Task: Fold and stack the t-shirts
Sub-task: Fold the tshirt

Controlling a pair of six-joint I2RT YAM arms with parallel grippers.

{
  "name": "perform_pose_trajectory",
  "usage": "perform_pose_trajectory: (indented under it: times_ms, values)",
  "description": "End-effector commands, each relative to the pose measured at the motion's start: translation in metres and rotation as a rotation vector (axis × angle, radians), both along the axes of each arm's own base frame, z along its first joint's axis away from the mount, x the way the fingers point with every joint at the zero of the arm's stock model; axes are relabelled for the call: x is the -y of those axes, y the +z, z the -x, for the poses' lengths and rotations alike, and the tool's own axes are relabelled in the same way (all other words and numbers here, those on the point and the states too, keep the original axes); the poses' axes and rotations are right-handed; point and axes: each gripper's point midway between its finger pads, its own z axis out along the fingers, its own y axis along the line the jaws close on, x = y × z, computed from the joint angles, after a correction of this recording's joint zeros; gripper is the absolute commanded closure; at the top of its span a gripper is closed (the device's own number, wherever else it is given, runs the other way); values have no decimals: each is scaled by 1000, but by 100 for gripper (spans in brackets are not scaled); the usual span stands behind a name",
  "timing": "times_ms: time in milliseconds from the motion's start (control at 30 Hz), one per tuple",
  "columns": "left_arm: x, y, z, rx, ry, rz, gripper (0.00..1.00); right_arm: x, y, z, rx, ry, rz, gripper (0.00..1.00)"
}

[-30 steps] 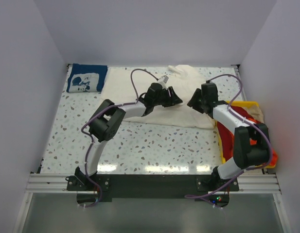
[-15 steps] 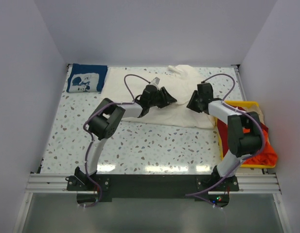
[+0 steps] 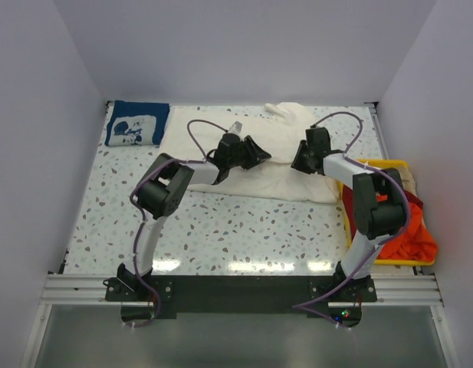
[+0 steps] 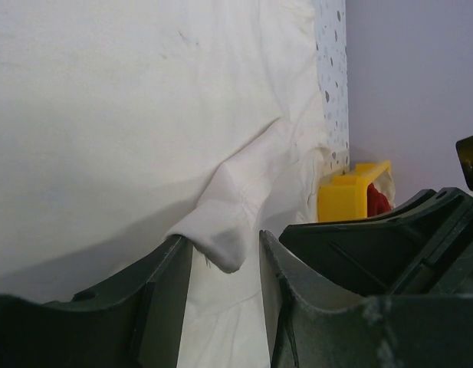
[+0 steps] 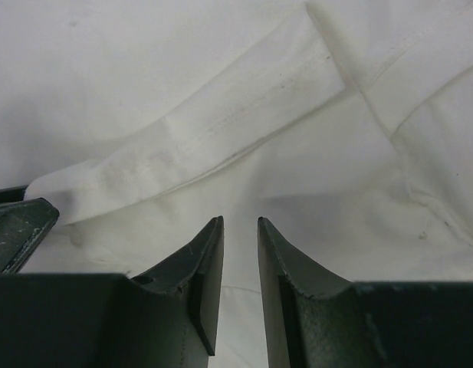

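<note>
**A:** Which step is this?

**B:** The large plain cream cloth t-shirt (image 3: 282, 180) is being taken hold of, I'd judge for its first fold. It lies spread at the far middle of the speckled white table (image 3: 221, 230), with both arms reaching over it.

**A:** Do the jaws hold anything?

**B:** Not firmly. The left gripper (image 3: 261, 153) has its jaws parted astride a bunched ridge of cream cloth (image 4: 221, 222). The ridge touches one finger and leaves a sliver of gap at the other. The right gripper (image 3: 297, 162) has only a narrow gap with nothing visible in it, low over the shirt near a hemmed band (image 5: 213, 130). I cannot tell whether its tips touch the cloth.

**A:** And the other shirts?

**B:** A folded navy blue t-shirt with white print (image 3: 136, 124) lies in the far left corner, well apart. An orange-red t-shirt (image 3: 412, 238) and a beige t-shirt (image 3: 408, 178) are heaped in the yellow plastic bin (image 3: 389, 163) at the right.

**A:** What does the next move need?

**B:** Both jaws should clamp on the cloth, with the right one first catching an edge. Then they should lift and carry together evenly, since thin fabric may slip from a shallow pinch.
</note>
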Motion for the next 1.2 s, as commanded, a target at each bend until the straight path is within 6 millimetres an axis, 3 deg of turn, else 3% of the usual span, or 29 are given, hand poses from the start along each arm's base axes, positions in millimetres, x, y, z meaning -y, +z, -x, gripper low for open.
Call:
perform_pose_trajectory:
  times_ms: [0,400,633,800,1067,1167]
  values:
    - [-1,16,-9,45,7,51,56,-11,6,-12,26,49,3,72]
    - [-4,10,-12,29,5,63,56,-29,0,-26,9,87,29,74]
    - [-5,10,-11,35,-5,62,55,-30,8,-53,30,82,60,73]
    - [-13,25,-16,76,-5,54,50,-35,10,-71,41,85,57,72]
    - [-41,46,-20,125,19,32,47,-44,7,-91,55,94,32,71]
    - [-54,56,-17,148,28,14,47,-48,16,-102,88,104,26,69]
